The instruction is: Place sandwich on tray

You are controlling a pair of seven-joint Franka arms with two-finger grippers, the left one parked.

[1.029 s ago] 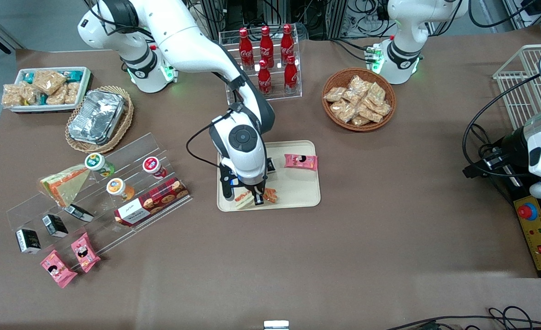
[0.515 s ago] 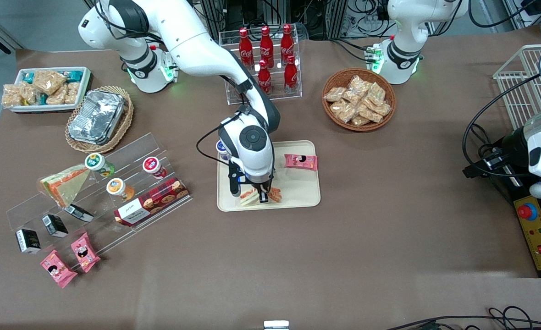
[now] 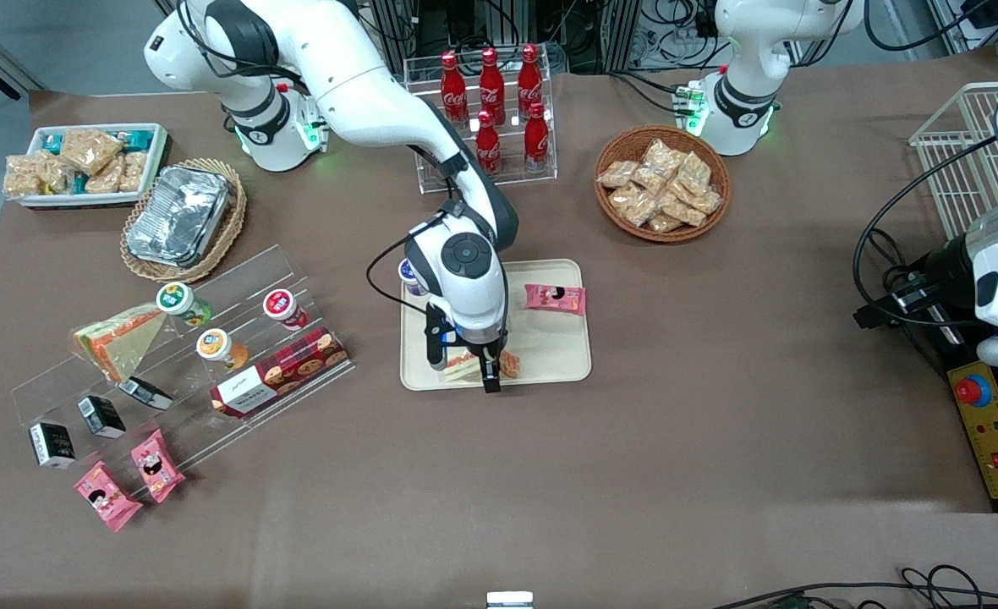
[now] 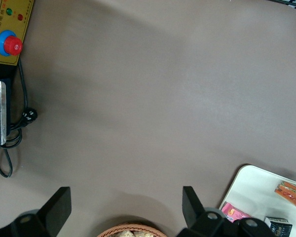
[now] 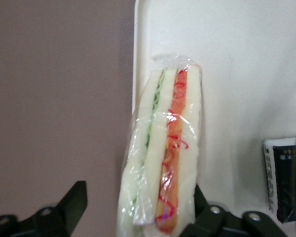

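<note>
Your gripper (image 3: 465, 374) hangs over the near edge of the tray (image 3: 554, 355), fingers spread wide on either side of the sandwich (image 3: 462, 364), and from the wrist view they appear not to touch the wrap. The sandwich (image 5: 163, 153) lies on the tray (image 5: 246, 64) close to its rim, showing white bread, a green layer and a red-orange layer. Farther from the front camera, the red bottles (image 3: 490, 93) in the clear rack read "Coca-Cola".

My gripper (image 3: 468, 370) hangs open-fingered over the clear-wrapped sandwich (image 5: 163, 153). It stands on edge on the cream tray (image 3: 550, 347), by the rim nearest the front camera.
</note>
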